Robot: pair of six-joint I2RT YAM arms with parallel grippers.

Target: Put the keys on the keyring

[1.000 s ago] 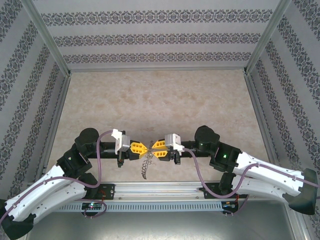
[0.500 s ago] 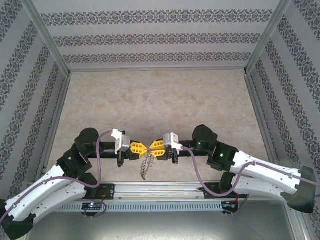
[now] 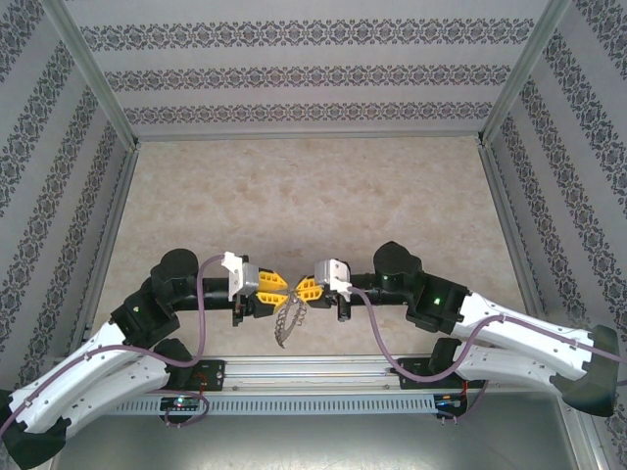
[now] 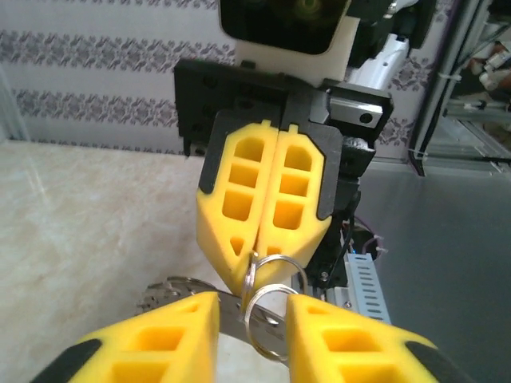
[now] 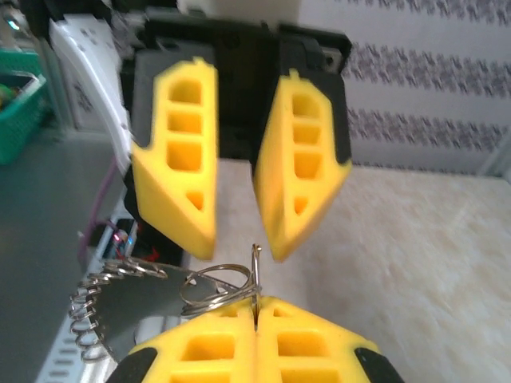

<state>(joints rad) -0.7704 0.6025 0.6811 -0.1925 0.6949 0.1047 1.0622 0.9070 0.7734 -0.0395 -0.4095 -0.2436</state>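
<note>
Walls (image 3: 313,73) papered in grey patterned bands close in three sides of a pale, marbled counter (image 3: 313,196). There are two arms, each with one tool of two yellow fingers, and one keyring (image 3: 286,323).

From above, the left tool (image 3: 275,291) comes in from the left of the keyring and the right tool (image 3: 304,289) from its right. Their tips almost meet just above it, and the keyring hangs below that meeting point, over the near edge of the counter.

The wrist cameras show what the overhead view cannot. In the left wrist view, the left tool (image 4: 251,309) stands open, its two fingers on either side of the keyring (image 4: 227,311), and whether they touch it cannot be told. Facing it, the right tool (image 4: 257,249) is closed, with a thin wire loop (image 4: 275,271) at its tip.

In the right wrist view, the right tool (image 5: 255,313) is clamped on a thin wire that stands up between its pressed fingers. The keyring (image 5: 136,315) hangs to the left of that grip, a flat dark plate with a fringe of small wire loops (image 5: 86,307) along its left edge. Beyond the keyring, the left tool (image 5: 239,239) gapes open. A teal basket (image 5: 16,104) sits far to the left of the keyring.
</note>
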